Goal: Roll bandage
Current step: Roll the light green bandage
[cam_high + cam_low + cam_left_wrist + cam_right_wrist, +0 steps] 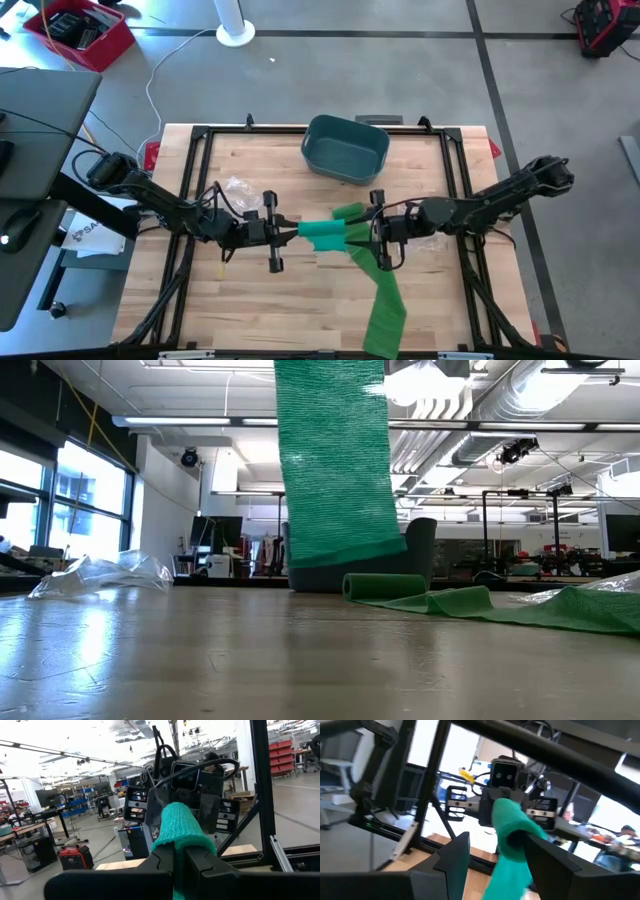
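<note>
Two level arms meet, left gripper (296,230) clamping bandage (324,236).

The high view looks straight down on the whole wooden table (250,300) and both arms, from well above. The low view sits at tabletop height, facing level across the boards toward the room, with the hanging green bandage (335,460) close in front of it. Each of the 2 wrist views looks forward past its own fingers at the other arm's gripper, close up. All 4 views share the bandage at the table's middle.
</note>
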{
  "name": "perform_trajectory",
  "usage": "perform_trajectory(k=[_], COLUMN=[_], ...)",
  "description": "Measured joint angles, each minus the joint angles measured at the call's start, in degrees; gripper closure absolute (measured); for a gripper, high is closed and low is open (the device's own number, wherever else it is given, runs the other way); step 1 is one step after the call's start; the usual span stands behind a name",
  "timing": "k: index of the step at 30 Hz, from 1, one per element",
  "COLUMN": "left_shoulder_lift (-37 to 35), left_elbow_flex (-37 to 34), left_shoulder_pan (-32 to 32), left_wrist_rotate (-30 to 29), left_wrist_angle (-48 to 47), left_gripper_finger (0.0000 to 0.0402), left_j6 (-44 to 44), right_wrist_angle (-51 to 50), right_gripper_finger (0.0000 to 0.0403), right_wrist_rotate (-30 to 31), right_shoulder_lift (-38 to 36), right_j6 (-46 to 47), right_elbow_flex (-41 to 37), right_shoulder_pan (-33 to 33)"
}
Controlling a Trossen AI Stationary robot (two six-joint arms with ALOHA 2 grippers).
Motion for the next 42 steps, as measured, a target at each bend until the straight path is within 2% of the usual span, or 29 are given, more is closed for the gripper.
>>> perform_trajectory(k=[5,18,21,26,33,36,42], left_shoulder_lift=[0.0,0.0,0.0,0.0,0.0,0.0,0.0], left_elbow_flex=[0.0,0.0,0.0,0.0,0.0,0.0,0.0], left_shoulder_pan=[0.0,0.8,1.5,2.2,2.3,2.3,2.2], left_wrist_rotate=[0.0,1.7,2.0,1.8,1.8,1.8,4.0], left_wrist_angle=[0.0,-0.2,-2.1,-3.6,-4.2,-4.2,-4.2], left_gripper_finger=[0.0401,0.0401,0.0401,0.0401,0.0401,0.0401,0.0396], left_j6=[-0.1,-2.7,-3.7,-5.5,-5.6,-6.1,-6.2], right_wrist_angle=[-0.5,-1.4,-1.7,-2.4,-4.0,-4.1,-4.1], right_gripper_finger=[0.0222,0.0222,0.0222,0.0222,0.0224,0.0243,0.0323], right_wrist_rotate=[-2.7,-2.9,-5.3,-1.0,-3.3,-3.6,-3.6], right_shoulder_lift=[0.0,0.0,0.1,0.1,0.1,0.1,0.2], right_j6=[1.9,1.9,1.9,4.3,6.2,6.1,6.0], right_elbow_flex=[0.0,0.0,0.0,0.0,0.0,0.0,0.0], right_shoulder_pan=[-0.8,-0.8,-0.8,-1.9,-3.6,-3.7,-3.9])
